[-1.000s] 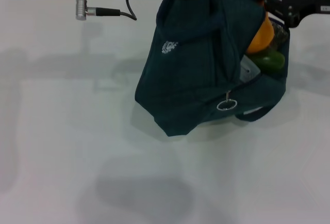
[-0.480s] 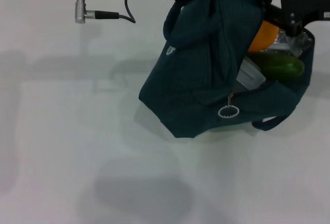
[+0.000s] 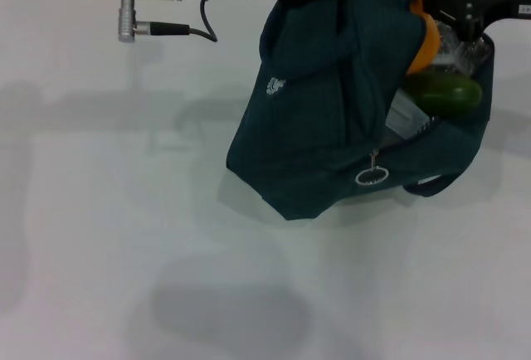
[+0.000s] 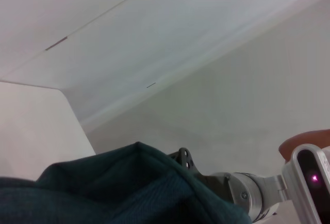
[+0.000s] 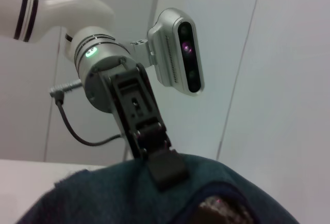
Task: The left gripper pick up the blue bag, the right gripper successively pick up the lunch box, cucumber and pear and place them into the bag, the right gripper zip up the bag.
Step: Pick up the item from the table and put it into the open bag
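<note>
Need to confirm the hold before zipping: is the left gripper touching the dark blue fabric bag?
Touching. The right wrist view shows the left gripper with its black fingers pressed into the dark blue fabric bag's top edge.

I work in a lab or robot test cell. The tabletop (image 3: 124, 235) is a plain white surface, bare of household fittings. My wrist views show flat white wall panels (image 5: 289, 69) with straight vertical seams and a grey floor (image 4: 170, 33) meeting the wall at a plain joint. My left arm (image 5: 98, 74) is visible with an exposed cable (image 3: 178, 26) and a wrist camera (image 5: 180, 53).
</note>
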